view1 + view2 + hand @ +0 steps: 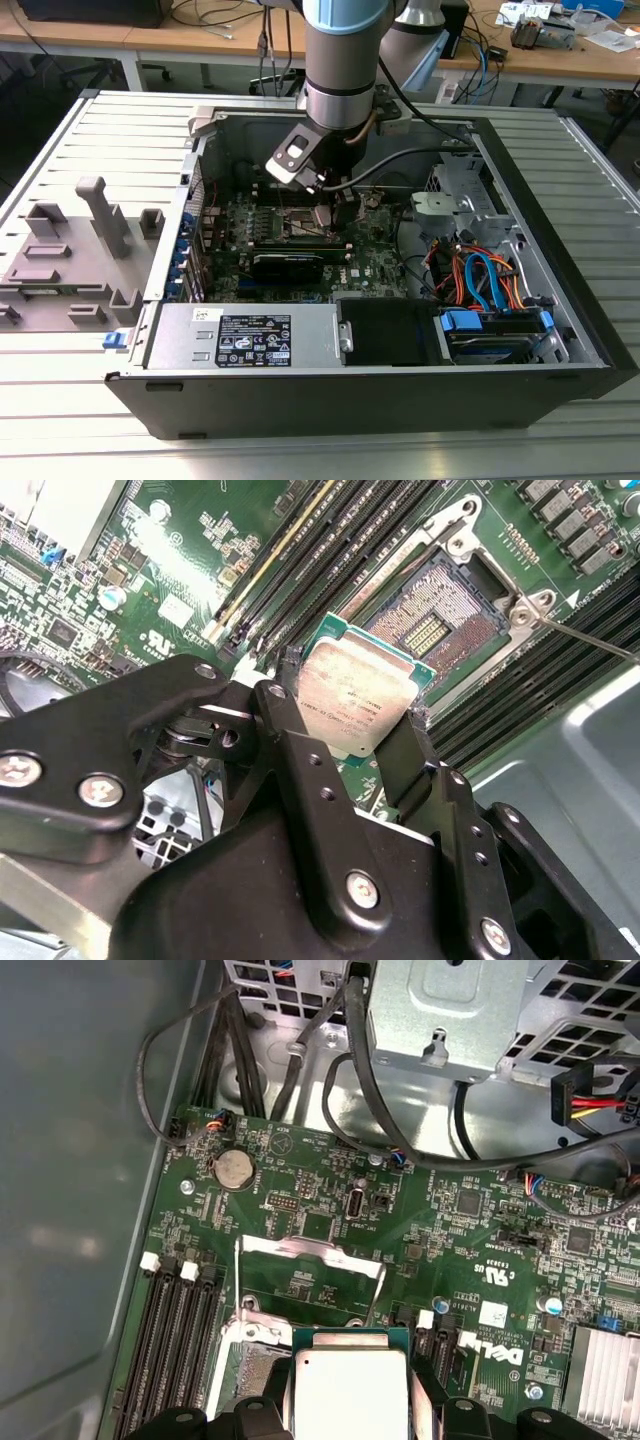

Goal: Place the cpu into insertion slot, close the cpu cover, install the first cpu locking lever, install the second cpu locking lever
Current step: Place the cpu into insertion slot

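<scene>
Tool pinching the cpu by two sides, chip held close by the bare insertion slot, cpu cover flipped up

Second wrist view, positions referenced to the insertion slot.

Gripper: two black fingers clamp the cpu by opposite edges. The silvery top faces the camera, and a green border shows along two sides.

Insertion slot: uncovered, with its contact field exposed.

The cpu sits just short of the slot, and one edge overlaps the slot's near rim along this line of sight. Contact between them cannot be determined.

Long black memory slots run alongside the slot on both flanks. A thin metal rod extends away from a screw at one corner of the slot. Green motherboard surrounds the slot.
</scene>
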Robot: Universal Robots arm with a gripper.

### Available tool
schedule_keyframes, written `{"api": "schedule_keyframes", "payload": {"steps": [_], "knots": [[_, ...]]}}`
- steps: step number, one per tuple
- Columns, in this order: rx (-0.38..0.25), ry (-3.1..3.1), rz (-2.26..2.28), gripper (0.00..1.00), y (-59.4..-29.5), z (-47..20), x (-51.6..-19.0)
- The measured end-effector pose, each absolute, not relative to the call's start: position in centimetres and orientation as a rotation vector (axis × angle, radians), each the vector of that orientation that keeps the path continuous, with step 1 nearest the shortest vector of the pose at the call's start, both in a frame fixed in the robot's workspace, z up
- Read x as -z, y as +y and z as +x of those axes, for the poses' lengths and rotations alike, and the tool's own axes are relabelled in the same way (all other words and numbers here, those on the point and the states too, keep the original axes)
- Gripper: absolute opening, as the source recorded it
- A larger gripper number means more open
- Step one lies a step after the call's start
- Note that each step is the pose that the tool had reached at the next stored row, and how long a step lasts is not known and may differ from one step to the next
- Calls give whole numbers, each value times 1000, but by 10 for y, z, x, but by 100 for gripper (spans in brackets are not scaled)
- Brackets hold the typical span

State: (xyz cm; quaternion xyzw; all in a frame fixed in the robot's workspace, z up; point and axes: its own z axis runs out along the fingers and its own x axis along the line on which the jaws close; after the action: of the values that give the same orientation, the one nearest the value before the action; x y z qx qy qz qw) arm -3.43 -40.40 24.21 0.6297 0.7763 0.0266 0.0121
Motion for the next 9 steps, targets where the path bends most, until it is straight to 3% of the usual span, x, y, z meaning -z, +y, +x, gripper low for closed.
{"api": "schedule_keyframes", "payload": {"steps": [9], "knots": [[-83,2400,1987,55,-404,-34,-242]]}}
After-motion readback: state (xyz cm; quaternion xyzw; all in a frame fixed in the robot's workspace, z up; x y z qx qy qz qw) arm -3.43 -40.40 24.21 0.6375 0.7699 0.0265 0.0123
